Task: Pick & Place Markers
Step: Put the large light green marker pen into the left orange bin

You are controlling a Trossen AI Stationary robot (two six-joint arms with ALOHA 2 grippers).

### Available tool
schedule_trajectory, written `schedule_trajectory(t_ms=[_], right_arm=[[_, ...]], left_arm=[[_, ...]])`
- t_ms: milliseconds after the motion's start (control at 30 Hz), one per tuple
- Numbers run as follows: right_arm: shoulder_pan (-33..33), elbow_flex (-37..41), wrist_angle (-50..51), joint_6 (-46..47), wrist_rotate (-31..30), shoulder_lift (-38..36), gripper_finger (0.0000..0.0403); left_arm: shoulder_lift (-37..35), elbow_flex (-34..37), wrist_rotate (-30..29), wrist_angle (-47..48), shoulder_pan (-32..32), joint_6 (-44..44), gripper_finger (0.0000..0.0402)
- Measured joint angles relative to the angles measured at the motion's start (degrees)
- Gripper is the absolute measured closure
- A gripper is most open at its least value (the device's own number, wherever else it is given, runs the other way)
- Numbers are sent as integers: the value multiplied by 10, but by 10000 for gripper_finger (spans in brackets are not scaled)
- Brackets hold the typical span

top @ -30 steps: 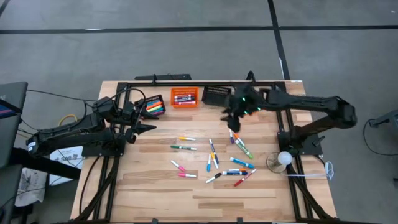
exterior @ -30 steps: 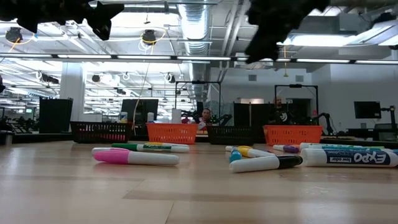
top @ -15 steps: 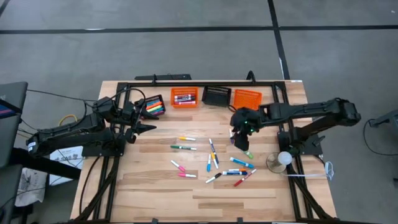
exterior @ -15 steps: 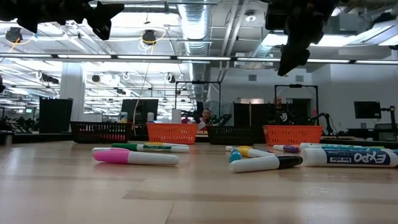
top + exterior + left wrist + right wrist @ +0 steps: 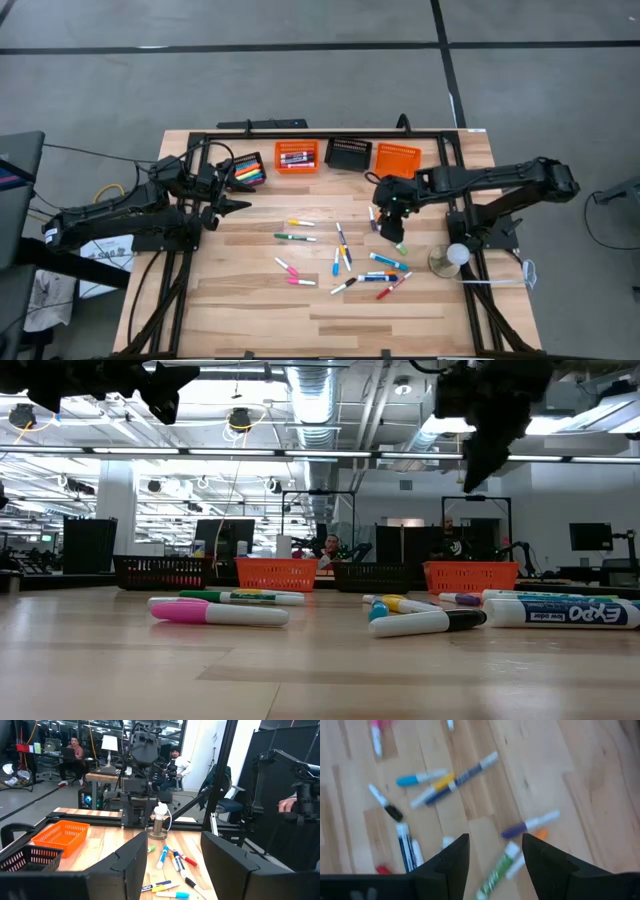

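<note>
Your right gripper (image 5: 392,222), its jaws apart and empty, hangs just above the green marker (image 5: 498,871), which lies slanted, while the left gripper (image 5: 228,205), also apart, waits far away.

This is a big robot lab or workshop. The wood table (image 5: 250,300) stands on a grey floor (image 5: 300,80). Pipes (image 5: 310,400) and lights (image 5: 560,422) hang from the open ceiling. Past the table, at 12 o'clock, are desks, screens (image 5: 225,538) and more robot arms (image 5: 142,750). People (image 5: 75,750) sit working at desks.
</note>
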State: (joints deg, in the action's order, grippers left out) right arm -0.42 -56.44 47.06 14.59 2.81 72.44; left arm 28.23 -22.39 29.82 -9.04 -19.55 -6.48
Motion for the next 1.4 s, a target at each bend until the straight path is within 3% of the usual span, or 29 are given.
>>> schedule_trajectory(t_ms=[500, 967, 1400], right_arm=[[50, 19, 70, 105, 4, 0, 242], [55, 91, 31, 255, 32, 0, 165], [57, 130, -22, 341, 32, 0, 164]], left_arm=[[0, 0, 0, 0, 0, 1, 217], [0, 0, 0, 0, 0, 2, 217], [0, 0, 0, 0, 0, 2, 217]])
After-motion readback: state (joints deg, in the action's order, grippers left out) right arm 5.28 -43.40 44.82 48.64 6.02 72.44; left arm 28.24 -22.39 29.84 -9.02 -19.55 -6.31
